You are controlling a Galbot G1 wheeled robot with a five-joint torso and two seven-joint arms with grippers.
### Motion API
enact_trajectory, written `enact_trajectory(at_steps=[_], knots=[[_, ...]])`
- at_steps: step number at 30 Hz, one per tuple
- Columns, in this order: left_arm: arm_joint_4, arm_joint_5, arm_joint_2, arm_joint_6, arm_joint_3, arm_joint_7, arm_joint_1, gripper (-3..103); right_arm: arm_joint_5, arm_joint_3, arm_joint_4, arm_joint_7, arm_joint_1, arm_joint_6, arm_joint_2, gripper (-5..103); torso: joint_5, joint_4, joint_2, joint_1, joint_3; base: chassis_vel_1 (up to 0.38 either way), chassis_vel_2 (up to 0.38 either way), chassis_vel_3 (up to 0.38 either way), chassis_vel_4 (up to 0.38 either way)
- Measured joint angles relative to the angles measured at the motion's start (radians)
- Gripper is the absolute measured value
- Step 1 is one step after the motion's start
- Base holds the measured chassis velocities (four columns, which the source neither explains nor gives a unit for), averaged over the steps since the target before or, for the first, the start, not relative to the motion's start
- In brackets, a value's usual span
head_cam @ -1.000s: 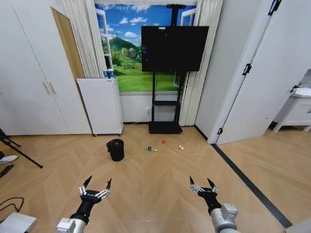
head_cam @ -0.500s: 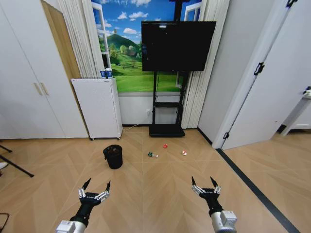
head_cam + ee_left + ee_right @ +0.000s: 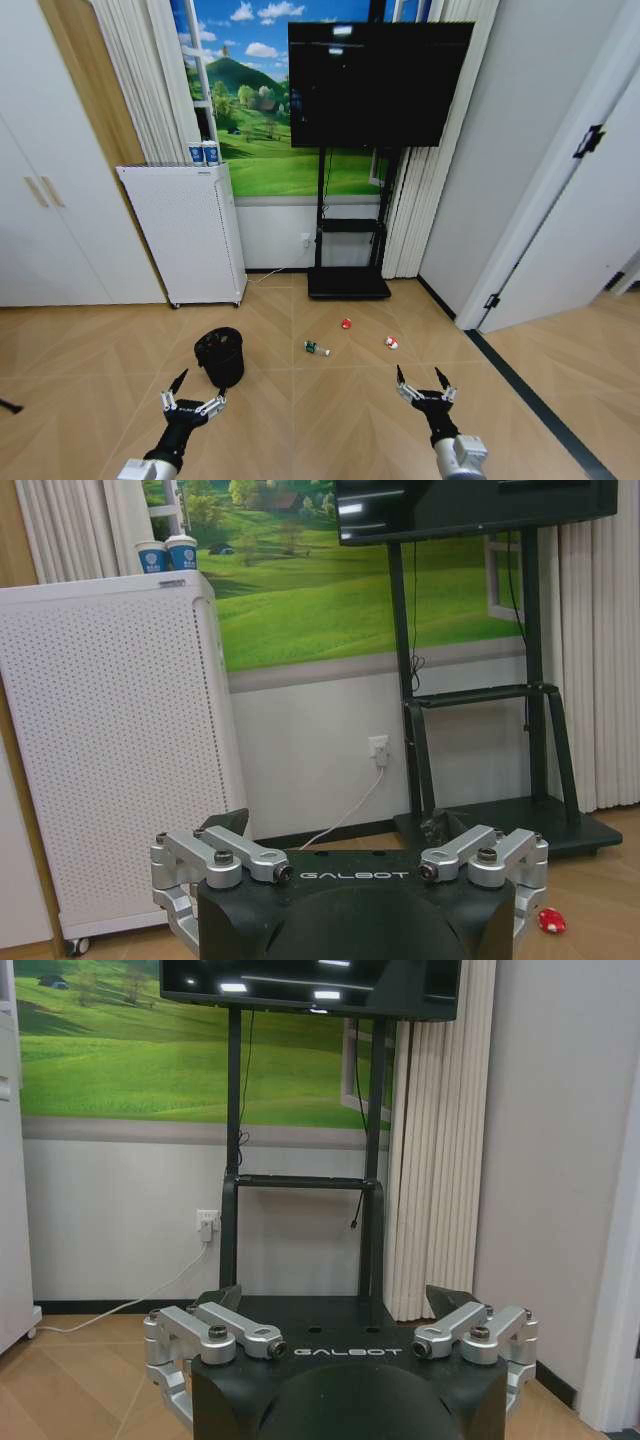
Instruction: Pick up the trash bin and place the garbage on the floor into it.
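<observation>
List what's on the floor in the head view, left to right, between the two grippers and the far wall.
trash bin → clear bottle with green label → red crumpled scrap → red-and-white wrapper. All sit on the floor ahead of the open left gripper and right gripper.

Black trash bin (image 3: pixel 220 356) upright; garbage (image 3: pixel 317 349) on floor (image 3: pixel 330 420).

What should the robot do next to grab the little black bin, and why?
Probably roll a little closer and bring the left gripper down toward the trash bin. Both grippers are open and empty, and the bin stands on the floor just ahead of the left one, nearer than the bottle, red scrap and wrapper. The right gripper can wait.
</observation>
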Motion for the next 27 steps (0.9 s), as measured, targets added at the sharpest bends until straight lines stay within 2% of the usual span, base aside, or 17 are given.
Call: enact_trajectory(at_steps=[3,5,6,8,9,10,12,13,15,16,19,20,21,22,23,26,27], knots=[[0.001,0.000,0.000,0.000,0.000,0.001,0.000,100,0.000,0.000,-0.003,0.003,0.002,0.003,0.000,100,-0.0027,-0.0005,0.000,0.000,0.000,-0.364,0.353,0.336,-0.354],[0.000,0.000,0.000,-0.001,0.000,0.001,0.000,100,0.001,0.000,-0.007,0.005,0.006,0.003,0.000,100,0.0007,0.0004,0.000,0.000,0.000,-0.335,0.366,0.318,-0.359],[0.000,0.000,0.000,-0.001,0.000,0.001,0.000,100,0.001,0.000,-0.007,0.005,0.006,0.003,0.000,100,0.0007,0.0004,0.000,0.000,0.000,-0.338,0.376,0.318,-0.359],[0.003,0.000,0.000,-0.001,0.000,0.002,0.000,100,0.001,0.000,-0.010,0.007,0.009,0.004,-0.001,100,-0.0028,-0.0003,0.000,0.000,0.000,-0.349,0.359,0.353,-0.345],[0.003,0.000,0.000,-0.001,0.000,0.002,0.000,100,0.001,0.000,-0.010,0.007,0.009,0.004,-0.001,100,-0.0028,-0.0003,0.000,0.000,0.000,-0.361,0.341,0.345,-0.342],[0.003,0.000,0.000,-0.001,0.001,0.002,0.000,100,0.002,0.000,-0.012,0.008,0.011,0.004,-0.003,100,-0.0003,-0.0002,0.000,0.000,0.000,-0.341,0.397,0.345,-0.342],[0.004,0.000,0.000,-0.001,0.000,0.002,0.000,100,0.002,0.000,-0.015,0.009,0.013,0.004,-0.003,100,0.0000,0.0001,0.000,0.000,0.000,-0.341,0.371,0.346,-0.357],[0.006,0.000,-0.001,-0.001,0.000,0.003,0.000,100,0.002,0.000,-0.016,0.011,0.014,0.005,-0.003,100,-0.0029,-0.0001,0.000,0.000,0.000,-0.389,0.304,0.376,-0.338],[0.006,0.000,-0.001,-0.001,0.001,0.003,0.000,100,0.002,0.000,-0.018,0.012,0.014,0.006,-0.003,100,-0.0019,-0.0006,0.000,0.000,0.000,-0.361,0.304,0.376,-0.348],[0.006,0.000,-0.001,-0.002,0.000,0.003,0.000,100,0.002,-0.001,-0.022,0.013,0.016,0.012,-0.003,100,0.0010,0.0004,0.000,0.000,0.000,-0.327,0.366,0.343,-0.383],[0.007,0.002,-0.001,-0.005,0.001,-0.001,0.000,100,-0.004,-0.001,-0.028,0.022,0.019,0.024,-0.003,100,-0.0026,-0.0001,0.000,0.000,0.000,-0.341,0.347,0.359,-0.369],[0.007,0.002,-0.001,-0.005,0.001,-0.001,0.000,100,-0.004,-0.001,-0.028,0.022,0.019,0.024,-0.003,100,-0.0026,-0.0001,0.000,0.000,0.000,-0.370,0.347,0.348,-0.340],[0.007,0.004,-0.002,-0.005,0.001,-0.014,0.000,100,-0.005,-0.001,-0.032,0.028,0.020,0.030,-0.003,100,-0.0008,-0.0005,0.000,0.000,0.000,-0.340,0.332,0.348,-0.367],[0.007,0.004,-0.004,-0.004,-0.001,-0.027,0.001,100,-0.004,-0.002,-0.035,0.030,0.023,0.040,-0.003,100,0.0004,0.0004,0.000,0.000,0.000,-0.310,0.318,0.349,-0.367],[0.011,-0.002,-0.005,-0.022,-0.004,-0.028,0.002,100,-0.004,-0.001,-0.036,0.030,0.022,0.049,-0.004,100,-0.0027,-0.0003,0.000,0.000,0.000,-0.310,0.272,0.321,-0.318],[0.014,-0.007,-0.007,-0.045,-0.013,-0.027,0.002,100,-0.004,-0.002,-0.037,0.026,0.019,0.058,-0.004,100,-0.0003,-0.0003,0.000,0.001,0.000,-0.268,0.261,0.227,-0.271],[0.012,-0.012,-0.007,-0.049,-0.016,-0.028,0.003,100,-0.006,-0.002,-0.038,0.022,0.016,0.062,-0.002,100,-0.0009,0.0003,0.000,0.000,0.000,-0.207,0.146,0.123,-0.091]])
